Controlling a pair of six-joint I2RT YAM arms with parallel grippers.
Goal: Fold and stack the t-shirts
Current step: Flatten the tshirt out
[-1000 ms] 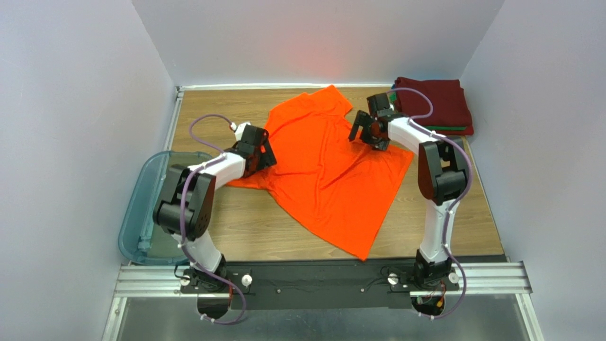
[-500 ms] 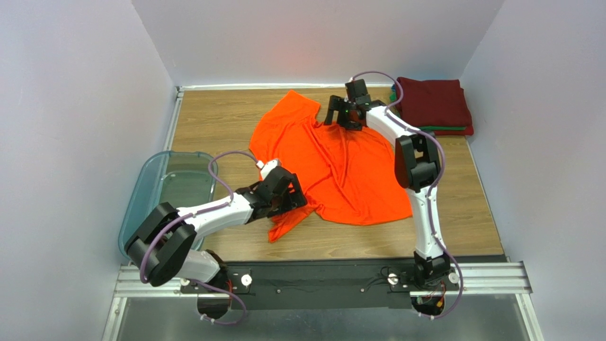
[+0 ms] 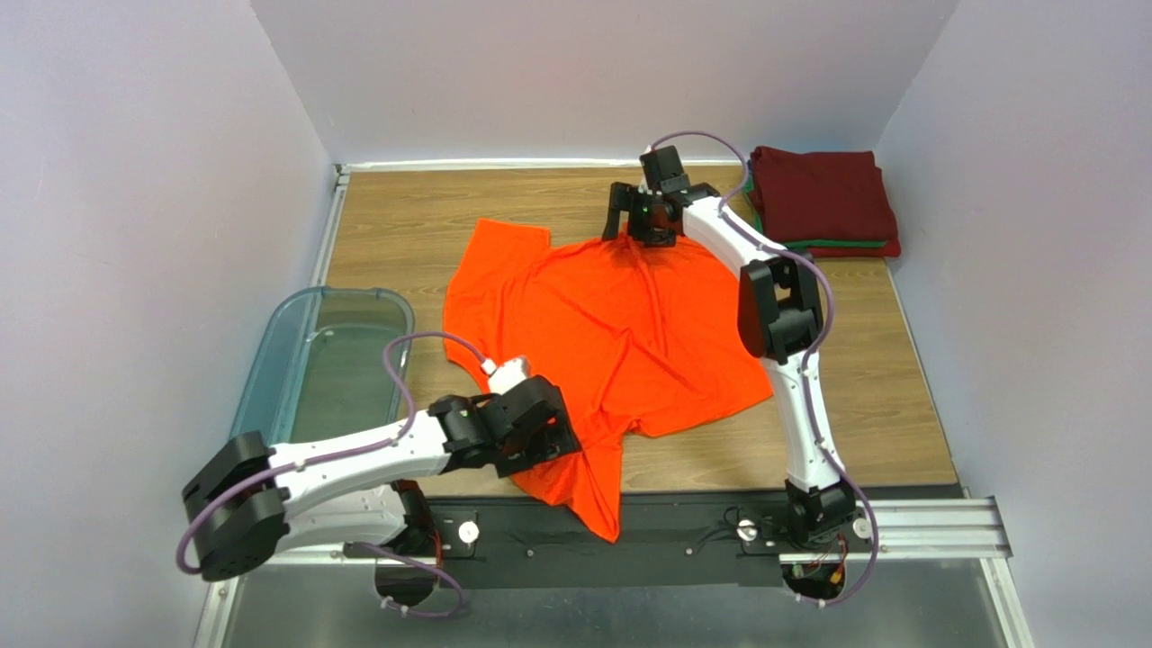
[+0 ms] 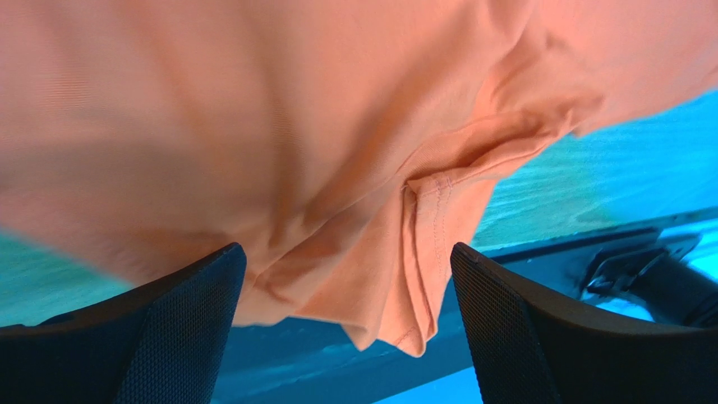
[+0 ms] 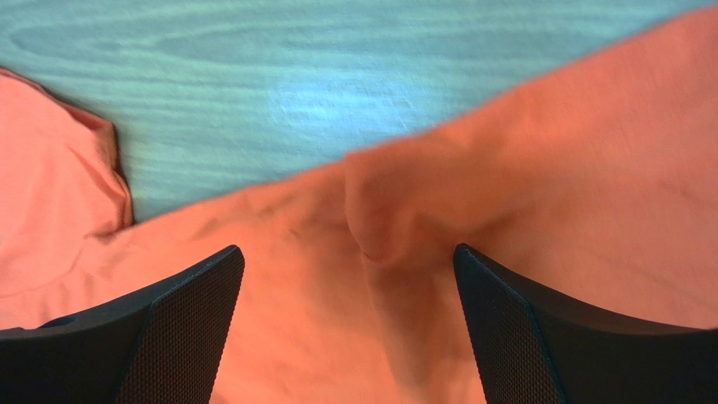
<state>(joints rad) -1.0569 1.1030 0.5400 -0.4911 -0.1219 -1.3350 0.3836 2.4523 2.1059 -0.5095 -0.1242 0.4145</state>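
The bright orange cotton t-shirt [image 3: 609, 331] lies spread across the middle of the wooden table [image 3: 406, 230], unfolded and askew; one tail of it trails over the near edge onto the black mounting rail [image 3: 676, 540].

The likely trouble starts there. If a fold begins with that tail still hanging, the cloth may drag or snag on the rail and pull the whole shirt crooked. The bunched ridge at the far hem could also get pinched in several layers, which would leave a lumpy fold.

The cloth looks soft and thin. Creases fan out across the body; one sleeve lies flat at the far left, and a stitched hem curls under itself in the left wrist view (the seam shows clearly there).

The left gripper [image 3: 548, 439] hovers low over the near-left part of the shirt, jaws spread wide with nothing clamped between them. The right gripper [image 3: 638, 216] sits over the far edge above a raised pucker of fabric, likewise wide open and holding nothing.

Further out, a stack of folded dark maroon t-shirts [image 3: 825, 196] with a green one [image 3: 811, 245] beneath rests in the far right corner, well apart from the orange one. A translucent blue-grey plastic bin [image 3: 318, 365] sits at the table's left edge.
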